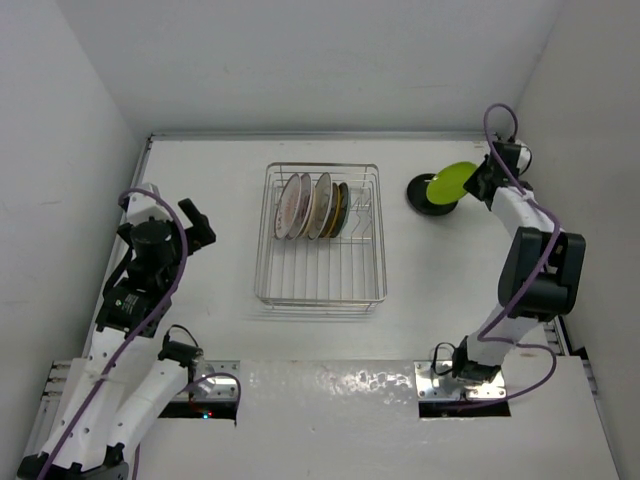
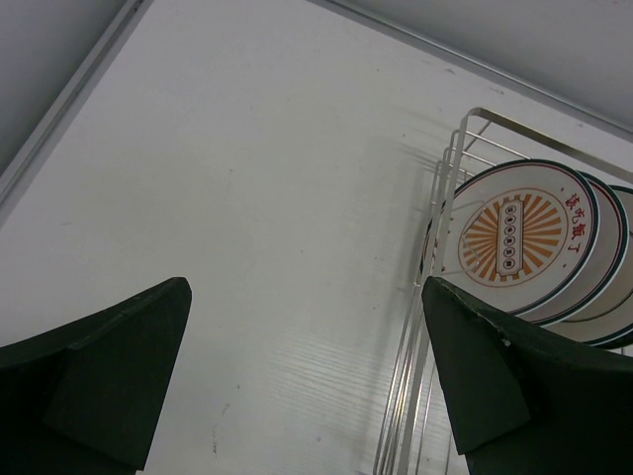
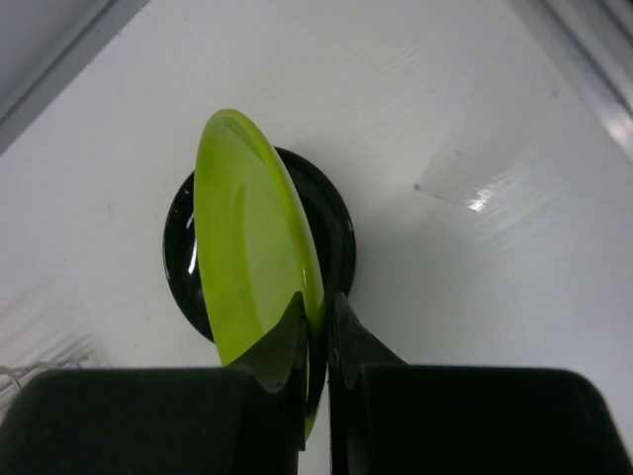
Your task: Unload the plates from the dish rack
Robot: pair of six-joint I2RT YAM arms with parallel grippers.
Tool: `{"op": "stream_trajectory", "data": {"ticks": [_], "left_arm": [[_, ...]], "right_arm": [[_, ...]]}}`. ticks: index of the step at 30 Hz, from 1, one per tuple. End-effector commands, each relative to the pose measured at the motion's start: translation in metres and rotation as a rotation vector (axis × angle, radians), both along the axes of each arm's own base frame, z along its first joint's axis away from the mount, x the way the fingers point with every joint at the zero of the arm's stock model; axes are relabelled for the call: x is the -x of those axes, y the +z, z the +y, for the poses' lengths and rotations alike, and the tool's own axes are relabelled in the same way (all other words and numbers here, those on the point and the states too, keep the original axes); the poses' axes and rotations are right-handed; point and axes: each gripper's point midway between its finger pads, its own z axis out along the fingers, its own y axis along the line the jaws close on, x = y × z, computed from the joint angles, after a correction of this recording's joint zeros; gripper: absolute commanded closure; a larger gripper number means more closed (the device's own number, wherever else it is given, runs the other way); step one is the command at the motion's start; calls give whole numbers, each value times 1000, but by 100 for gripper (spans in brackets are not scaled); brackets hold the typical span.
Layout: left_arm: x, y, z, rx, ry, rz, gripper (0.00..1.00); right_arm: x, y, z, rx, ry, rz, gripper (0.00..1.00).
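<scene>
White bench (image 1: 230,170), dish rack (image 1: 320,288) set at its middle, plates (image 1: 312,205) stood upright inside, green plate (image 1: 452,180) clamped by right jaws over dark plate (image 1: 421,192) near far right corner, left jaws spread wide.

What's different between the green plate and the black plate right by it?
The green plate is bright lime; the black plate is glossy dark. The green plate is tilted on edge, rim pinched in the right claw; the black plate lies flat on the table. Both are round and outside the rack.
</scene>
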Motion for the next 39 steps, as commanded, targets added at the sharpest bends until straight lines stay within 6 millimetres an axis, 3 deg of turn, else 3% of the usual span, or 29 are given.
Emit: {"op": "stream_trajectory", "data": {"ticks": [1, 2, 3, 5, 6, 8, 9, 10, 12, 13, 14, 16, 17, 18, 19, 20, 21, 22, 25, 26, 28, 29, 31, 32, 35, 37, 39], "left_arm": [[-6, 7, -1, 2, -9, -31, 0], [-6, 6, -2, 0, -11, -29, 0], [-6, 5, -2, -1, -11, -26, 0], [-7, 5, -2, 0, -13, -23, 0], [-7, 4, -2, -1, -13, -20, 0], [-7, 3, -2, -1, -13, -17, 0], [-7, 3, -2, -1, -13, -17, 0], [-8, 3, -2, -4, -13, -14, 0], [-8, 2, -3, -2, -17, -14, 0], [-8, 2, -3, -3, -16, -12, 0], [-9, 2, -4, -4, -19, -10, 0], [-9, 1, -3, -4, -18, -9, 0], [-9, 2, -4, -4, -19, -9, 0], [-9, 1, -3, -5, -18, -7, 0], [-9, 1, -4, -7, -20, -6, 0], [-10, 2, -4, -6, -20, -7, 0], [-9, 2, -3, -7, -17, -6, 0], [-10, 0, -3, -7, -15, -1, 0], [-9, 0, -2, -9, -9, 1, 0], [-9, -1, -1, -9, -4, 2, 0], [-9, -1, 0, -10, -1, 3, 0], [-9, 0, 0, -12, 1, 3, 0], [-10, -1, 0, -11, 0, 6, 0], [-10, -1, 0, -10, 0, 4, 0], [-10, -2, -1, -10, -2, 8, 0], [-10, -2, -1, -11, -4, 11, 0], [-10, -1, -1, -10, -4, 5, 0]], "right_arm": [[-41, 32, 15, -136, 82, -280, 100], [-46, 34, 12, -144, 82, -327, 100], [-43, 16, 13, -194, 82, -318, 100], [-48, 11, 12, -225, 78, -364, 100], [-48, -5, 11, -259, 57, -344, 97], [-50, -18, 14, -295, 48, -323, 92], [-50, -25, 15, -306, 44, -314, 87], [-50, -36, 17, -323, 47, -293, 72], [-49, -41, 18, -334, 47, -277, 63], [-48, -39, 18, -330, 48, -279, 45], [-43, -44, 16, -322, 27, -247, 37], [-44, -32, 15, -278, 34, -231, 18], [-28, -50, 16, -231, 9, -95, 1], [-39, -29, 14, -179, 7, -81, 1], [-31, -31, 14, -122, 1, 5, 1], [-10, -48, 35, -71, 39, 178, 1], [-19, -21, 23, 77, 13, 200, 1], [2, -27, 26, 130, 14, 324, 1], [1, -12, 73, 236, 129, 302, 1], [10, -3, 106, 271, 222, 269, 1], [15, 13, 140, 300, 299, 209, 1], [21, 20, 171, 312, 370, 182, 1], [29, 39, 198, 316, 423, 124, 1], [36, 43, 225, 311, 478, 97, 2], [50, 53, 271, 293, 579, 40, 12], [56, 56, 293, 307, 610, 21, 21], [54, 58, 301, 315, 609, 16, 29]]}}
